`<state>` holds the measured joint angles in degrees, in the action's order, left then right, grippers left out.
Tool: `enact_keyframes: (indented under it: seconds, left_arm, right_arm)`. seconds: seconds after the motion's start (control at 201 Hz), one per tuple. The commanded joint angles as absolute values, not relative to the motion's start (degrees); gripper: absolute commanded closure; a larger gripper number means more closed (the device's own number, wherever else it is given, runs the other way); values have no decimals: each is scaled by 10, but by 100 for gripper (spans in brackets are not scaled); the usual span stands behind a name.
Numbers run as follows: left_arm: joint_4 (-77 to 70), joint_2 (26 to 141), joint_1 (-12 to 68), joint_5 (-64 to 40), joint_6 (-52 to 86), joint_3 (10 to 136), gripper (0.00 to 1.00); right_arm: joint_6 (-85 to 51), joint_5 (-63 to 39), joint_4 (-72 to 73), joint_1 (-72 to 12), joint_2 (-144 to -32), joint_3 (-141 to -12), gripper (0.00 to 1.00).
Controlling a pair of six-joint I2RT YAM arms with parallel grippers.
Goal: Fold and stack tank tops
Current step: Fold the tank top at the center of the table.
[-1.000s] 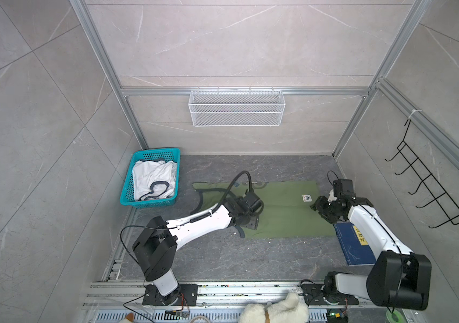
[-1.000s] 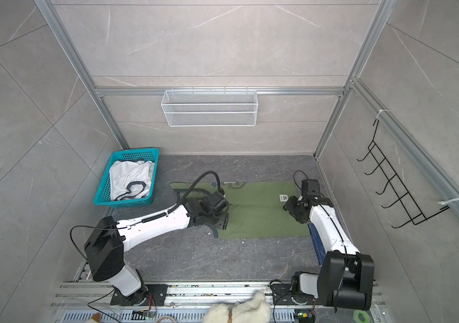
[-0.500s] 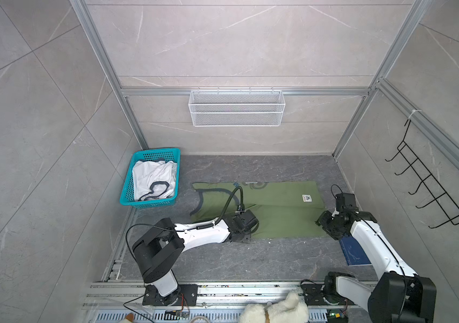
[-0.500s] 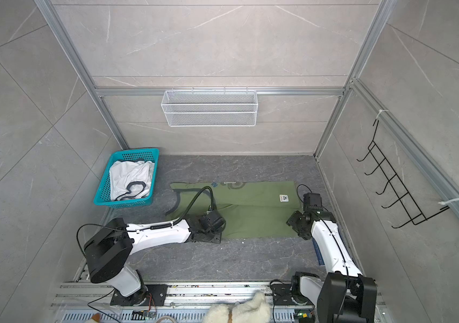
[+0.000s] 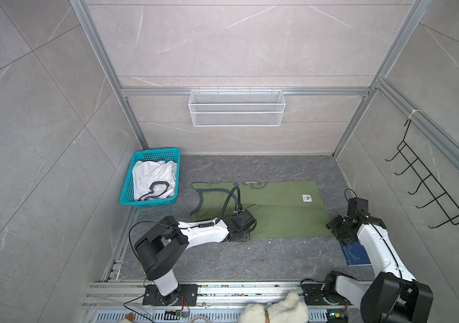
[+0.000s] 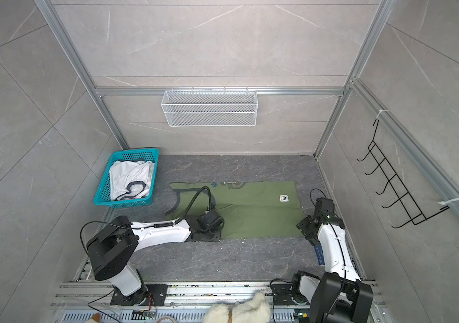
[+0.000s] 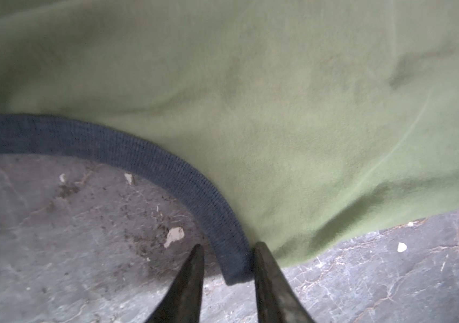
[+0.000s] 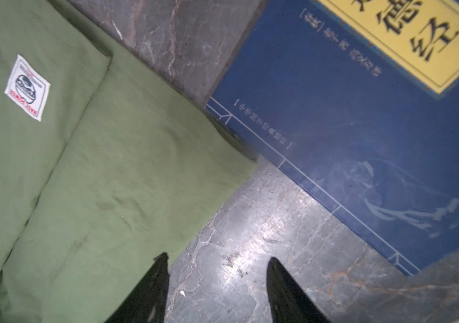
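Across both top views, you have the olive green tank top [image 5: 284, 218] [image 6: 261, 219] flat on the floor [image 5: 250, 260], stretched between the two sets of fingers. Note the left gripper [image 5: 242, 237] low at the armhole end and the right gripper [image 5: 335, 231] low at the hem corner. You cannot read either finger gap from up here, because the wrists hide them. Second garment, the white tank top [image 5: 152, 179], lies crumpled in the teal basket [image 5: 155, 152], well apart from both sets of fingers.

Left wrist view: the fingers [image 7: 192, 279] of the left gripper [image 7: 228, 249] stand narrowly apart, straddling the end of the navy trim [image 7: 166, 167]. One finger touches the trim's edge. A sliver of floor shows between the trim and the other finger, so nothing is pinched. Green cloth spreads beyond the fingertips.

Right wrist view: the fingers [image 8: 152, 288] of the right gripper [image 8: 217, 260] stand moderately apart, holding nothing. One tip is over the hem edge of the top and the other over bare floor, with only floor between them. The sewn label [image 8: 27, 88] lies well beyond the cloth-side finger. The blue board [image 8: 362, 125] lies beyond the floor-side finger, with its edge at the hem corner. You cannot tell whether they touch.
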<state>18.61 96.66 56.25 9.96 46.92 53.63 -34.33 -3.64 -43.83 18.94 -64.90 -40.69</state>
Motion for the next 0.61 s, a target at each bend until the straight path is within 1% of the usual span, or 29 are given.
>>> enact_keyframes:
  seconds: [0.0, 0.075, 0.129, 0.324, 0.602]
  left_arm:
    - [171, 971, 562, 91, 457, 528, 74]
    - [158, 969, 562, 88, 453, 521, 75]
    - [151, 971, 558, 83, 450, 518, 77]
    - [133, 979, 556, 64, 447, 512, 84]
    - [132, 970, 555, 67, 446, 505, 90]
  right_arm:
    - [-358, -38, -423, 192, -672, -393, 44]
    - [-362, -54, -400, 192, -696, -385, 46]
    - [-361, -61, -385, 192, -711, -380, 50]
    - [-368, -45, -350, 192, -730, -368, 52]
    - [-379, -43, -289, 192, -797, -366, 57]
